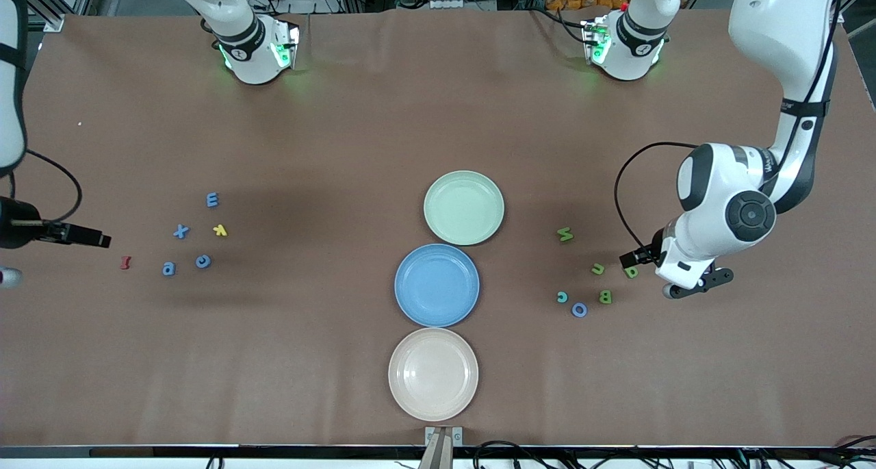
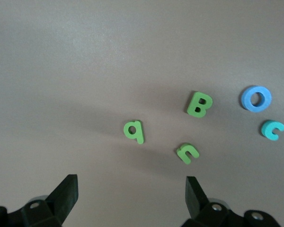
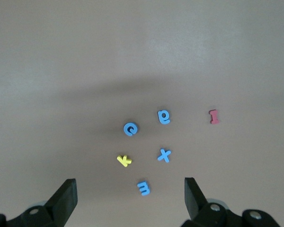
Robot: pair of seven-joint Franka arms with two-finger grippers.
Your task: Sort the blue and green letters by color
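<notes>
A: Where do the letters sit rel. to the blue plate point(image 1: 436, 285)?

B: Two groups. Toward the right arm's end of the table: blue E point(image 1: 212, 199), blue X point(image 1: 181, 231), blue c point(image 1: 203, 261) and blue a point(image 1: 169, 269), w/ a yellow k point(image 1: 220, 231) beside the X and a dark red letter point(image 1: 125, 262) farthest out from the plate. Toward the left arm's end: green N point(image 1: 565, 234), green u point(image 1: 598, 269), green q point(image 1: 631, 272), green B point(image 1: 605, 296). A teal c point(image 1: 562, 296) and a pale blue O point(image 1: 579, 309) lie beside the B, on its plate side.

A: Other plates?

B: Green plate point(image 1: 464, 207) is farther from the front camera than the blue one, white plate point(image 1: 433, 374) nearer; the three run in a line, rims close. All show bare insides.

A: Grippers?

B: Left gripper point(image 2: 131, 198) hangs over the table just outside the green q, fingers spread wide, nothing btwn them. Right gripper point(image 3: 130, 198) hangs over the table near the blue letters, out from the plate, also spread wide and holding nothing.
</notes>
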